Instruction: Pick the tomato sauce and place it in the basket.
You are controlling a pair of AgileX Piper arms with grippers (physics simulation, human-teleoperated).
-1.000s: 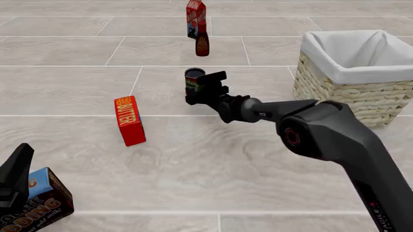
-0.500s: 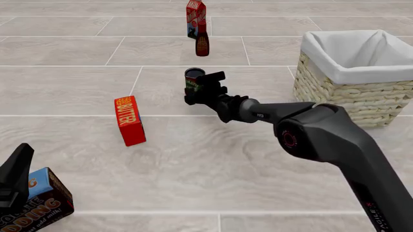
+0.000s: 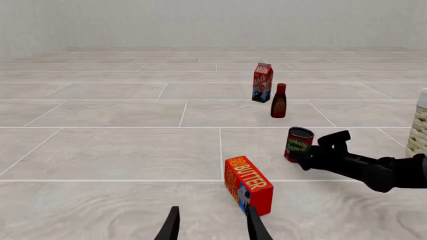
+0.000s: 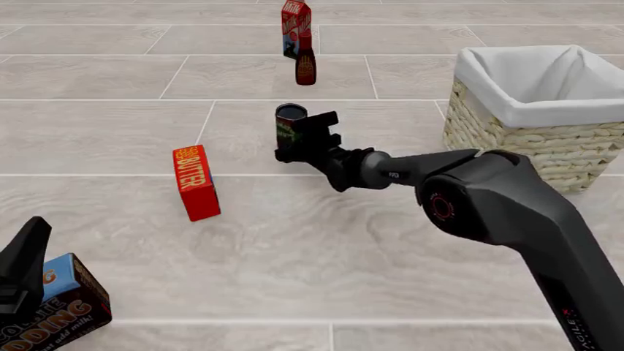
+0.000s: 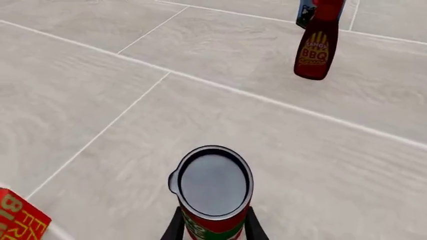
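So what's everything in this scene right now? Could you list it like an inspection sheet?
Surface: pale tiled floor.
Job's things: can upright between the right gripper's fingers; basket on the right, no object seen inside.
Clutter: butter box, BBQ bottle, milk carton, pudding box.
Grippers: right gripper shut on the can; left gripper open, holding nothing.
Cables: nothing seen.
Surroundings: plain grey wall.

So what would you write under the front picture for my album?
Right gripper closed around the tomato can, with the basket waiting off to the right and the butter box nearby.
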